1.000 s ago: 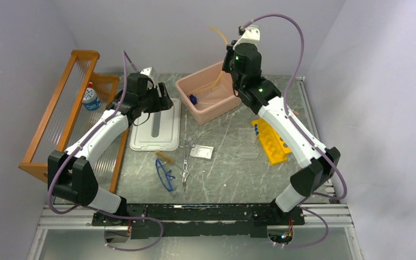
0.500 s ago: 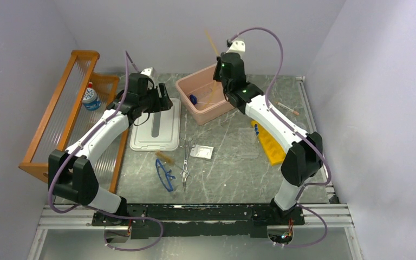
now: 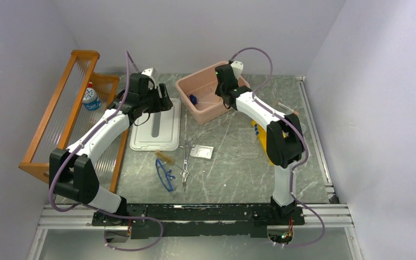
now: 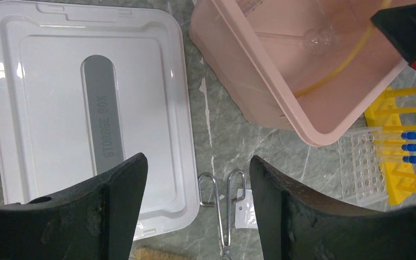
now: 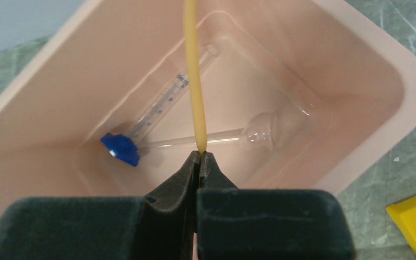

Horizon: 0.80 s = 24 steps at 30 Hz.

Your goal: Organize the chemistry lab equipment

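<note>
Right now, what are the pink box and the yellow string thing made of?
The pink bin looks like smooth moulded plastic: rounded corners, soft sheen. The yellow tube pinched in the right gripper is probably rubber: it bends in a curve and looks dull.

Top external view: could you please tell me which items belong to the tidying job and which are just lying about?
Job in hand:
tan rubber tube held in the right gripper, pink bin, blue-framed safety glasses, metal tongs, white packet, blue-capped tubes.

Lying about:
orange slatted shelf, bottle on it, white storage-box lid.
</note>
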Each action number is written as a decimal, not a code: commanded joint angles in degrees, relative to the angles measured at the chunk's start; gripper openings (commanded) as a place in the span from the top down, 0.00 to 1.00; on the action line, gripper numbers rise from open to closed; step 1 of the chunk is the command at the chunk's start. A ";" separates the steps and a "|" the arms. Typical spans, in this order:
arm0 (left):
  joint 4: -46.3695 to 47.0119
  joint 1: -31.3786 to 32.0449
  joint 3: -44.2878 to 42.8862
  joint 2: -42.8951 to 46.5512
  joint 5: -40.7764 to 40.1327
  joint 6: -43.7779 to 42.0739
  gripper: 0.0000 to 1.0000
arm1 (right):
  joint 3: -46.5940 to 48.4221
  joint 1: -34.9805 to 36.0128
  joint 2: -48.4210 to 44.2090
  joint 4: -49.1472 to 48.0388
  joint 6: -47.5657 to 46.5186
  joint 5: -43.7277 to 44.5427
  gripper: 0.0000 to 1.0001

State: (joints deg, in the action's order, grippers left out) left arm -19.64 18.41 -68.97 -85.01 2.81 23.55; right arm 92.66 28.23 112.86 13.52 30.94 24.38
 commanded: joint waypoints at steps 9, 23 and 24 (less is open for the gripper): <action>0.85 -0.31 -1.76 -0.49 -0.54 -1.14 0.27 | 12.45 -2.55 9.99 2.82 -6.26 1.90 0.81; 0.74 -0.31 -2.81 -1.27 1.12 -1.79 0.26 | 12.14 -2.85 0.51 6.33 -9.63 1.74 0.48; 0.82 -0.31 -2.77 -1.18 1.29 -1.88 0.25 | 11.53 -2.83 -0.61 6.66 -10.06 0.87 0.48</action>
State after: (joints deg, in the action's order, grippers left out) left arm -19.70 18.41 -69.08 -85.89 2.92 22.90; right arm 105.01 25.82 118.08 18.76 23.20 26.24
